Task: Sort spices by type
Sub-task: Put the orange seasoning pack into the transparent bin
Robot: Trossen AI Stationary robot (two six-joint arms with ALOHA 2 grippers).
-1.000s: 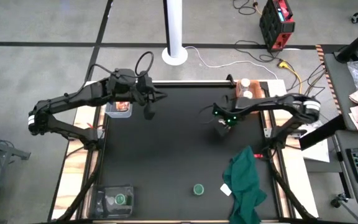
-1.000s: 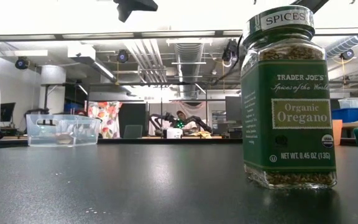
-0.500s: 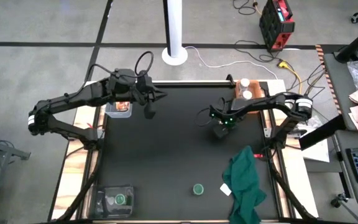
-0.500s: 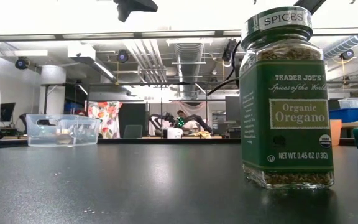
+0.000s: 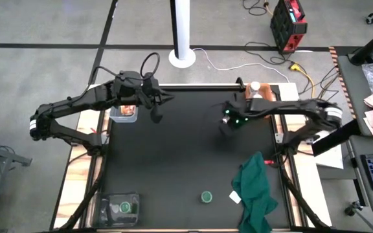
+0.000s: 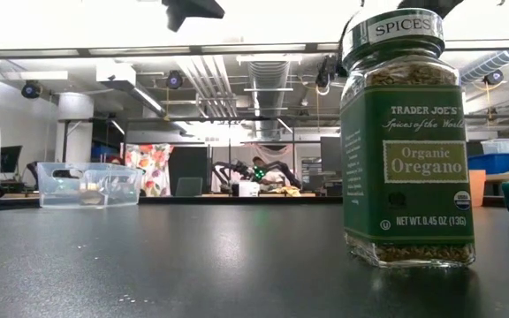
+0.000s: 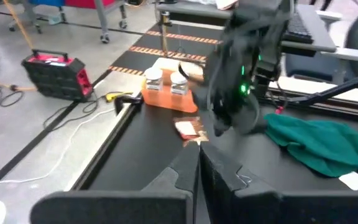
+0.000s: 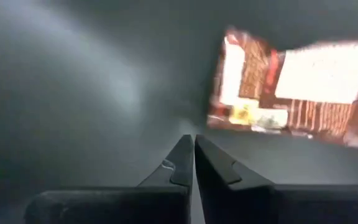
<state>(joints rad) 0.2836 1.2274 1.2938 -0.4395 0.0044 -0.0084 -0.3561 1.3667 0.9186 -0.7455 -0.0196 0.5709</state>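
Observation:
An orange-copper foil packet lies flat on the black table just ahead of my right gripper, which is shut with nothing between its fingers. The left wrist view shows that packet to the left of my right gripper. My left gripper hovers shut beside a clear container at the far left that holds another packet. Two white-capped jars stand in an orange tray at the far right. One green-lidded jar stands upright on the table near the front, and another sits in a clear container at the near left.
A dark green cloth lies crumpled at the near right, with a white paper scrap beside it. In the low view the oregano jar stands close in front. The black mat's middle is bare.
My right gripper has shifted a little toward the table's far edge, and its arm has swung outward to the right. The left arm has kept still.

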